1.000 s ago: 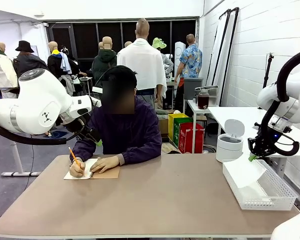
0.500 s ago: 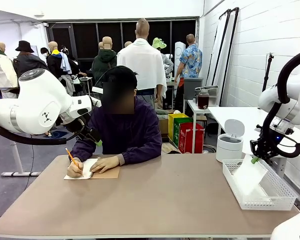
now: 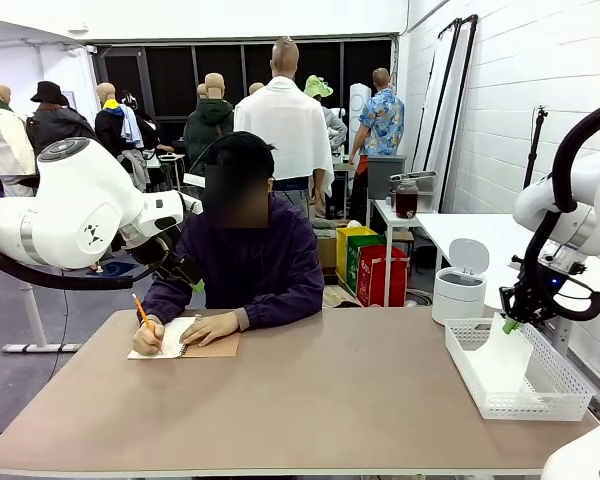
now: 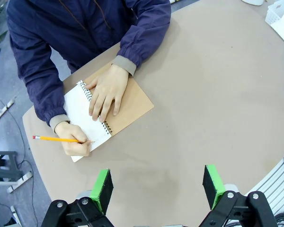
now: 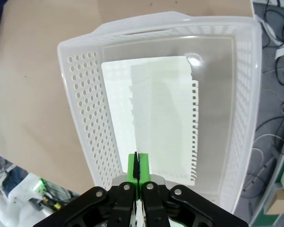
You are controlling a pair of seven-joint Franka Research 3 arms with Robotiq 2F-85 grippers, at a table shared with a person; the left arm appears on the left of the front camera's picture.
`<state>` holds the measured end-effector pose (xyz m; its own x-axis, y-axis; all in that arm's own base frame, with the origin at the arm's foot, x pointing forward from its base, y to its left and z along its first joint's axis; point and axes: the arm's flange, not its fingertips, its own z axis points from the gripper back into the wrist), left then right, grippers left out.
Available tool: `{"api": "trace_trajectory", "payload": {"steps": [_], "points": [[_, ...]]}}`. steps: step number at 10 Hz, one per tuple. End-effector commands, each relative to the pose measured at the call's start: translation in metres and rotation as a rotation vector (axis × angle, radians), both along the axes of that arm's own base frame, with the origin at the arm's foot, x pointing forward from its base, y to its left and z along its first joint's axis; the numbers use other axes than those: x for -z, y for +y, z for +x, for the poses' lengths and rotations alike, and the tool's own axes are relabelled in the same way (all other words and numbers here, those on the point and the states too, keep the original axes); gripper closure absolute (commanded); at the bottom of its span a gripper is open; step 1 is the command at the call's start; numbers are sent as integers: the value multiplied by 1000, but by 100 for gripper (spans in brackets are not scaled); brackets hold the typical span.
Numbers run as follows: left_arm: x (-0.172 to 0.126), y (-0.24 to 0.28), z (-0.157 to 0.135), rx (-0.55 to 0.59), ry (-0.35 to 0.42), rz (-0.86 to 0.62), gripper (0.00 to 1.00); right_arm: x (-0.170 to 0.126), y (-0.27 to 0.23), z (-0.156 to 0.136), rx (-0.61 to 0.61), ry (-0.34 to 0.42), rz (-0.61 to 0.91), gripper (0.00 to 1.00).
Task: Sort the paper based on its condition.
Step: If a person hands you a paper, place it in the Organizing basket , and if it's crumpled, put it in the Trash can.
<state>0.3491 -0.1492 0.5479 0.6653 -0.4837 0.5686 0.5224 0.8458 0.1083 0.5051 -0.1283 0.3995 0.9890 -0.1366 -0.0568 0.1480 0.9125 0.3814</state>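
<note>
Paper (image 3: 500, 365) (image 5: 161, 118), white, one sheet: hangs into the perforated basket (image 3: 520, 410) (image 5: 85, 118) at the table's (image 3: 330, 400) right edge, its top pinched between the right gripper's (image 3: 507, 322) (image 5: 137, 168) green pads. Left gripper (image 4: 156, 187): fingers spread wide, holding nothing, above the table's far-left corner, where a person's hand (image 4: 104, 92) rests on a spiral notebook (image 4: 132, 101).

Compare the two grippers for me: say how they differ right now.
The left gripper is open, its green pads wide apart; the right gripper is shut. The left holds nothing; the right pinches a sheet of paper by its edge. The left hangs above bare table near the person's notebook; the right is above the white basket. Both are black with green pads.
</note>
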Motion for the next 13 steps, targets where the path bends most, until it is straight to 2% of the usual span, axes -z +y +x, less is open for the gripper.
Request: {"api": "trace_trajectory", "payload": {"steps": [1, 6, 9, 13], "points": [[0, 1, 1, 0, 2, -2, 0, 8, 14, -3, 17, 11, -47, 100], [0, 1, 1, 0, 2, -2, 0, 5, 37, -3, 77, 2, -131, 100], [0, 1, 1, 0, 2, -2, 0, 8, 39, -4, 115, 27, -184, 100], [0, 1, 1, 0, 2, -2, 0, 7, 45, 2, 126, 98, -284, 23]]}}
